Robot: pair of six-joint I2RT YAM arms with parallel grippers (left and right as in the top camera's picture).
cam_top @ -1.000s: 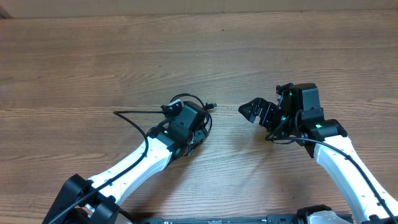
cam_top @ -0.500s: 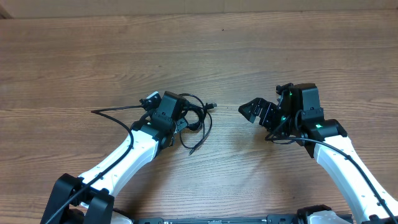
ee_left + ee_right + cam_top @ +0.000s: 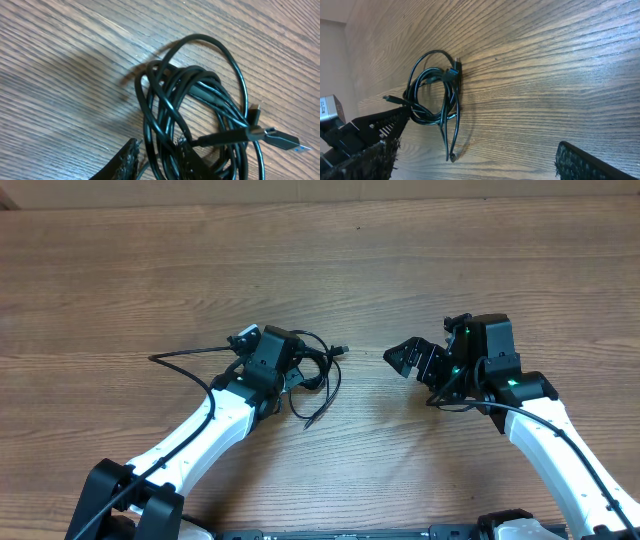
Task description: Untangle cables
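Black cables (image 3: 225,136) lie knotted in one small bundle left of centre on the wooden table (image 3: 450,250) in the overhead view. At the far left, the left gripper's own camera cable runs out almost level toward the left edge of the frame, and it loops back along the arm. Next comes the left gripper (image 3: 292,372), right over the bundle's left side. Its wrist view shows both fingers (image 3: 126,161) at the bottom edge with cords running down just beside them. There is still a gap between the fingers, so they are not clenched on a cord. From the knot a loose tail (image 3: 312,415) trails toward the lower part of the frame, and a plug (image 3: 277,139) pokes out to the right. Bare wood follows, then the right gripper (image 3: 405,360). It is released, with its fingers spread wide, and it points left at the bundle from well apart. We judge that the coming move turns on this left-to-right line. The left arm is on the knot and the plug end faces the right arm, so any pull should run sideways along that axis.
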